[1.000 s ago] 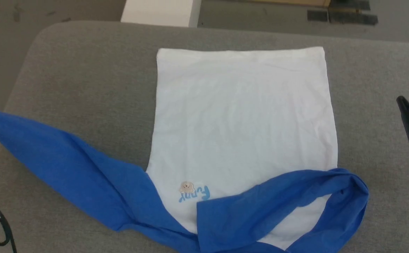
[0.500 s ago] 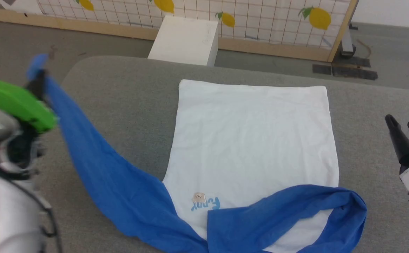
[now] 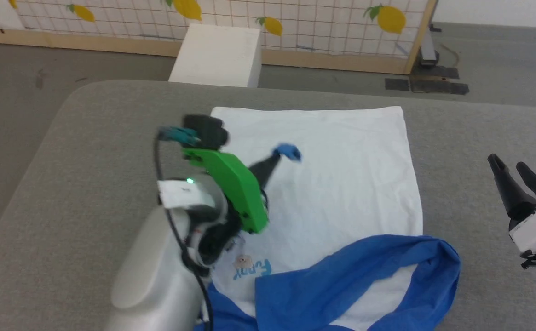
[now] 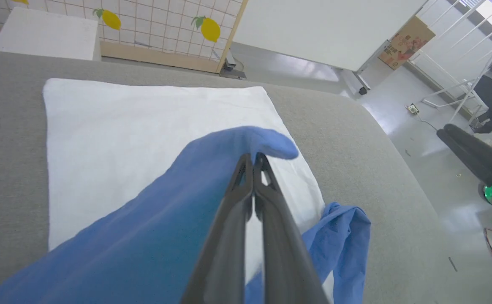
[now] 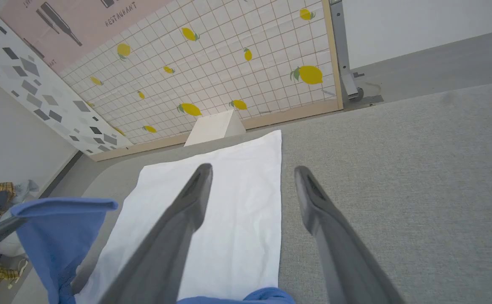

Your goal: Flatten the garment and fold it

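Observation:
The garment lies on the grey table, white body spread flat, "Funny" lettering near the front. My left gripper is shut on the cuff of one blue sleeve and holds it raised over the middle of the white body. The other blue sleeve lies folded across the front of the garment. My right gripper hovers open over bare table right of the garment, fingers apart with nothing between them.
A white box stands on the floor beyond the table's far edge, before a lemon-patterned tiled panel. The table's rounded left corner and grey floor lie to the left. Bare table stretches right of the garment.
My left gripper has swung the blue sleeve from the far left up and over onto the white body. The head camera has also shifted. The right gripper stays open at the right.

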